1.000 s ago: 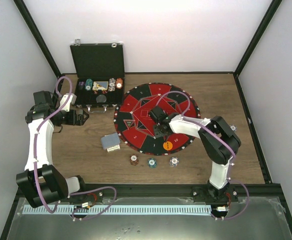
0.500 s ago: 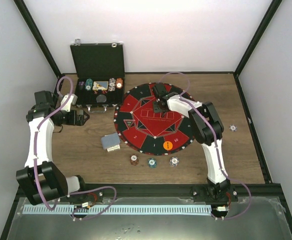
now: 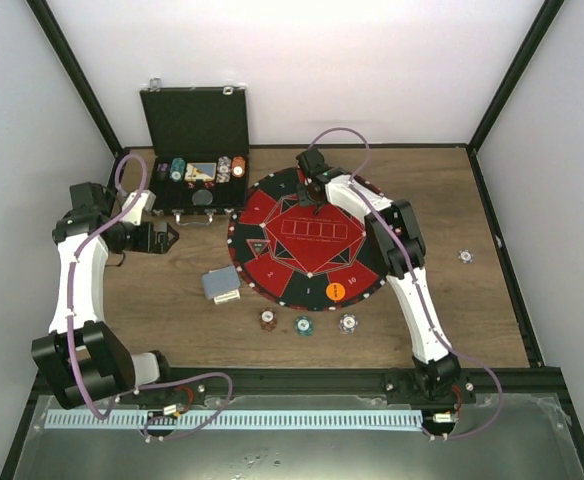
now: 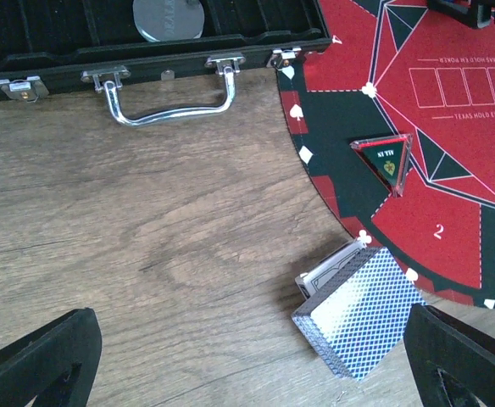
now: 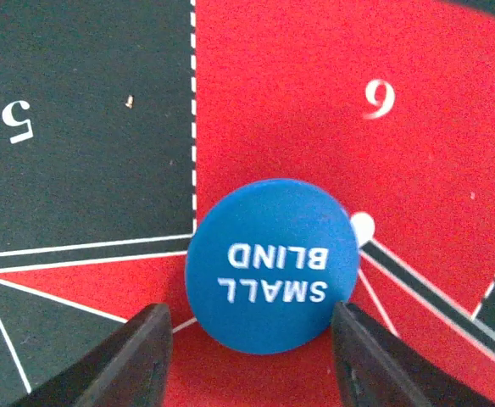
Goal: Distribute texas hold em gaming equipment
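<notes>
A big round red-and-black mat (image 3: 302,255) lies on the brown wood-grain table (image 3: 172,320). It is printed with white numbered sectors, a row of card outlines at its middle and small white suit marks round its rim. To the mat's left and farther back stands a black rectangular case (image 3: 194,122), its lid raised upright. Its front right corner sits just beside the mat's rim. The case's front wall carries a curved silver metal handle (image 4: 171,115) and silver clasps (image 4: 103,75).
</notes>
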You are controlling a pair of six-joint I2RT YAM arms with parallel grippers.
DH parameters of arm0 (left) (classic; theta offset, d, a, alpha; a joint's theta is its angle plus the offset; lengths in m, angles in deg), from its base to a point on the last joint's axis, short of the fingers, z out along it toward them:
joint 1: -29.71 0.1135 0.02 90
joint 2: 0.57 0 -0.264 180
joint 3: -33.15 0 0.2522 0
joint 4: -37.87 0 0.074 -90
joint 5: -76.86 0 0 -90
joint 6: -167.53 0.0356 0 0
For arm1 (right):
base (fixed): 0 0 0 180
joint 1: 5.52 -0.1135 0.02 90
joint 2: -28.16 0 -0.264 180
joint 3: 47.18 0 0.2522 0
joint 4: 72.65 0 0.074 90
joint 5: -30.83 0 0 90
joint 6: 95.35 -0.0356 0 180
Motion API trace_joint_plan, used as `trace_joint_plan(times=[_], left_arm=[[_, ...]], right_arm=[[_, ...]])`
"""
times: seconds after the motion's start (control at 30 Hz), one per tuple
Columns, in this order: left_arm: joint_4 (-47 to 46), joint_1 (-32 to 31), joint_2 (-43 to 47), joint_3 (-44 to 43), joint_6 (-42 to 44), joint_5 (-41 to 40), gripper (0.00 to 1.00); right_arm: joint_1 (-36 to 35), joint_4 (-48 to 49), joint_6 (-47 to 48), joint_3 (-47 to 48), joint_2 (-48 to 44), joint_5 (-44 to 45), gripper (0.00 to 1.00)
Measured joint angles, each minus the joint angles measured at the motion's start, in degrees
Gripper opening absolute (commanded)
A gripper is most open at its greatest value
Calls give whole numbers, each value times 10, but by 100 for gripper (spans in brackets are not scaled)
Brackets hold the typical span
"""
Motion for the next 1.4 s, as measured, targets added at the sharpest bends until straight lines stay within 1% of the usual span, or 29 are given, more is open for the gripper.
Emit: trace_joint_plan(times=[0.13, 0.2, 0.33, 0.4, 0.47, 0.53, 0.67, 0.73, 0.83, 0.9, 1.0, 1.1, 1.4], left_arm=[[7, 0, 0, 0, 7, 1, 100], [10, 0, 0, 0, 11, 1, 100], [17, 0, 4, 1, 23, 2, 100], [22, 0, 8, 2, 28, 5, 100], [27, 0, 10, 5, 33, 9, 100], [31, 0, 10, 7, 37, 14, 100], [38, 0, 11, 9, 41, 23, 100], [39, 0, 11, 9, 41, 27, 100], [40, 0, 11, 9, 41, 30, 100], [41, 0, 11, 9, 41, 31, 100], [42, 0, 13, 9, 41, 31, 100], [43, 0, 16, 9, 41, 31, 100], [43, 0, 18, 9, 41, 30, 100]], right_arm=[[0, -15, -9, -13, -13, -4, 69], [-4, -16, -15, -71, -52, -4, 73], [-20, -17, -31, -226, -173, 4, 74], [-42, -10, -44, -308, -244, 12, 73], [-79, -7, -63, -389, -315, 18, 71], [-116, -4, -84, -455, -368, 19, 68], [-176, -8, -127, -551, -426, 19, 59], [-193, -15, -148, -589, -444, 19, 58], [-210, -29, -177, -629, -467, 20, 56], [-216, -38, -191, -640, -479, 20, 55], [-220, -45, -207, -641, -492, 21, 54], [-227, -45, -217, -641, -501, 21, 51], [-232, -46, -220, -641, -488, 31, 42]])
